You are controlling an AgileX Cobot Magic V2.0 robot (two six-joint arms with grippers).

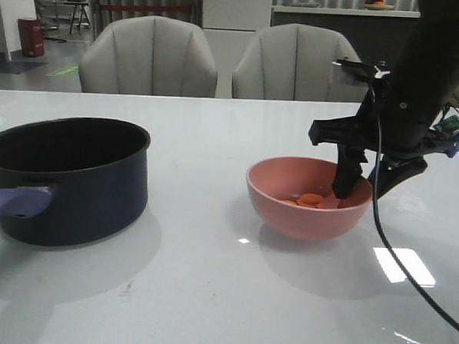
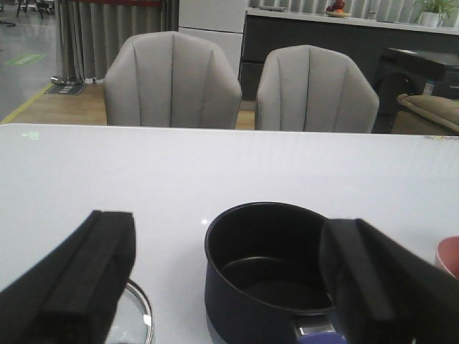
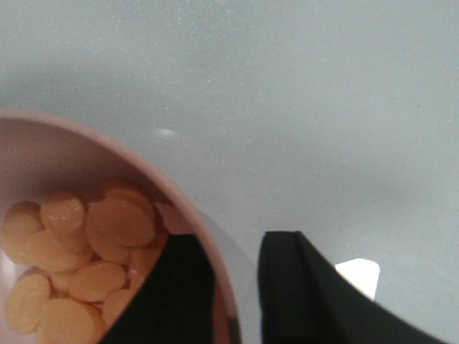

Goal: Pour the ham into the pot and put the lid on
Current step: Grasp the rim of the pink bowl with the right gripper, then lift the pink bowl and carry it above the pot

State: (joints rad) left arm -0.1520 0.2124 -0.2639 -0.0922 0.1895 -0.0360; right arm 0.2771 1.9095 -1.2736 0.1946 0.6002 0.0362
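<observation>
Grip on the bowl rim, before the pour.

The right gripper (image 1: 365, 181) straddles the right-hand wall of the pink bowl (image 1: 304, 211), one finger inside and one outside, the jaws narrowed about the rim; whether they already pinch it I cannot tell. The ham (image 3: 79, 269) lies heaped in the bowl's bottom, just beside the inner finger. The pot (image 1: 75, 179) stands empty near the table's (image 1: 207, 302) left edge, well apart from the bowl, handle toward the front edge. The left gripper (image 2: 226, 283) is held spread wide in front of the pot, holding nothing; the lid (image 2: 136, 319) lies flat just beside the pot (only its rim shows). To do this well, I judge the pinch should be firm before lifting, the bowl kept level in transit, then tipped slowly over the pot's middle.
</observation>
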